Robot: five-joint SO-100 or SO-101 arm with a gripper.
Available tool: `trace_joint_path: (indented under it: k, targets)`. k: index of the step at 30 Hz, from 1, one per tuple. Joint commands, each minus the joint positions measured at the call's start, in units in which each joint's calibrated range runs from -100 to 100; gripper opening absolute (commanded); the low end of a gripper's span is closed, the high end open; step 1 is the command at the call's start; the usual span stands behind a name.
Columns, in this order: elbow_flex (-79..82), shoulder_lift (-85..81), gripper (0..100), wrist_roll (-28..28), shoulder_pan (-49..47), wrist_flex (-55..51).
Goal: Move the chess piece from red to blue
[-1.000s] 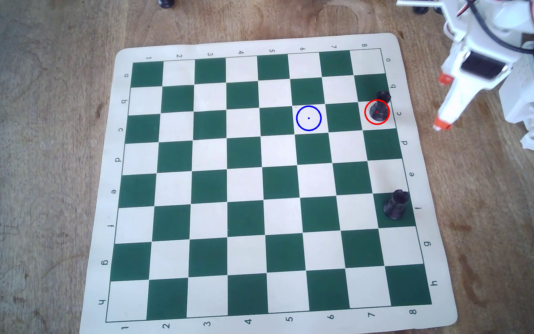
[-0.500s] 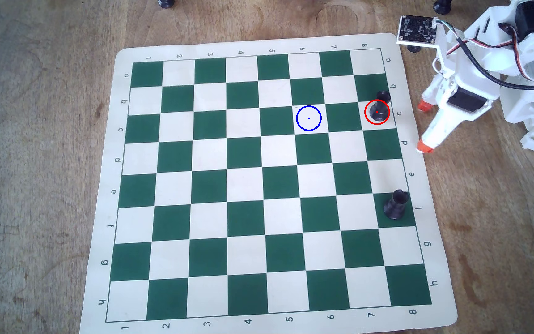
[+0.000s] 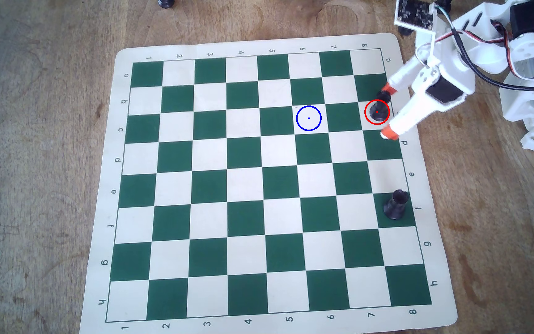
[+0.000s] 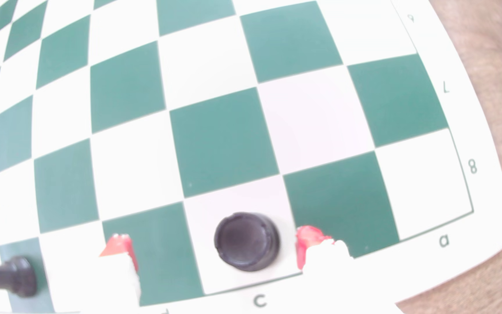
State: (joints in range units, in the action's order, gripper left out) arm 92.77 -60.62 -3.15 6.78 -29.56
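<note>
Two orange-tipped fingers of the gripper (image 3: 389,112) stand spread apart in the overhead view, one on each side of the chess piece (image 3: 378,110); the piece stands upright inside the red ring (image 3: 366,106) at the board's (image 3: 259,45) right edge; the blue ring (image 3: 308,129) lies two squares to its left; another black piece (image 3: 395,205) stands nearer along the same edge. Seen from the wrist, the gripper (image 4: 213,246) straddles the chess piece (image 4: 246,241) without touching it; the other piece (image 4: 5,276) shows at far left.
</note>
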Motion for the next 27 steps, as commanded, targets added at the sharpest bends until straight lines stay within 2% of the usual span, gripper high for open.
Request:
trace_joint_path:
  k: [1,10,20,27]
  targets:
    - [-2.5,0.9,29,0.8,1.5,3.0]
    - [-2.5,1.2,20,0.4,1.2,4.5]
    - [-1.7,0.8,18,0.1,1.3,4.5]
    - [-1.6,-0.2,6,0.0,1.5,3.4]
